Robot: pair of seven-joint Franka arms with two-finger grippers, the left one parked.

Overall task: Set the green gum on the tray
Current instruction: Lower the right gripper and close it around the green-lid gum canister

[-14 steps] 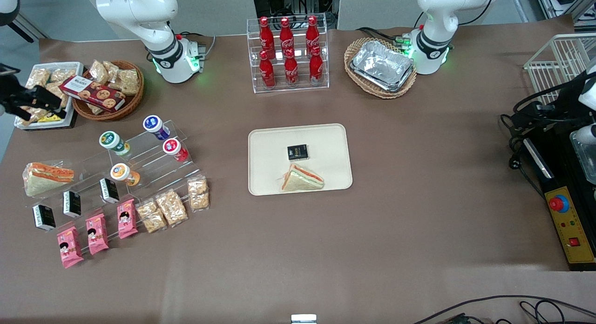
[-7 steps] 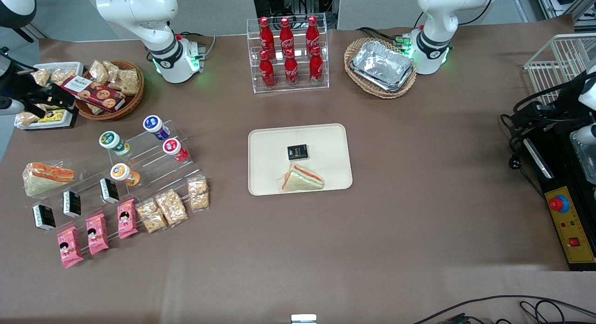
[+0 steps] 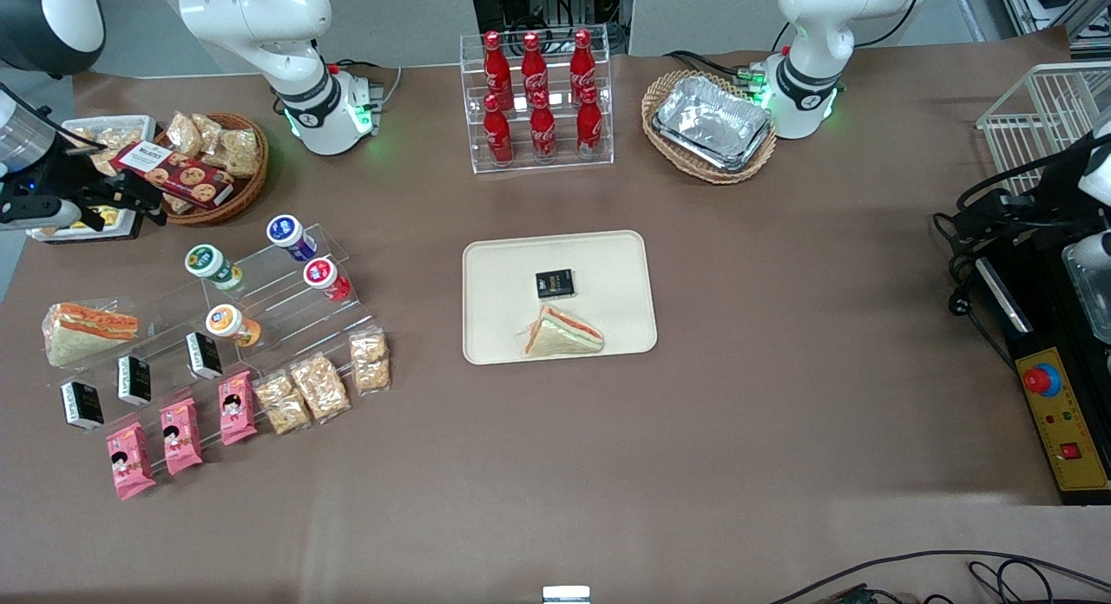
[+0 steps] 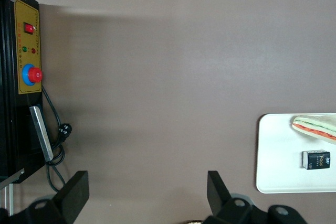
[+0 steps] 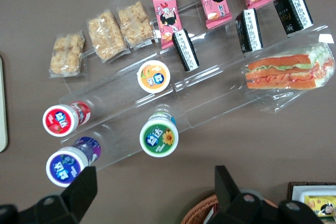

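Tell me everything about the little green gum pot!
The green gum is a small round canister with a green body and a white-and-green lid bearing a flower. It lies tilted on the clear stepped stand, beside the blue-lidded canister, untouched. The gripper, fingers open, hovers above the table near it.

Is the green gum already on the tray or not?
Not yet. The green gum rests on the clear stand; the open gripper hovers above it, and the tray lies apart.

Robot lab mocked up as a snack shop: emergency-stop control box (image 3: pixel 1066 430), acrylic cola bottle rack (image 3: pixel 536 101).
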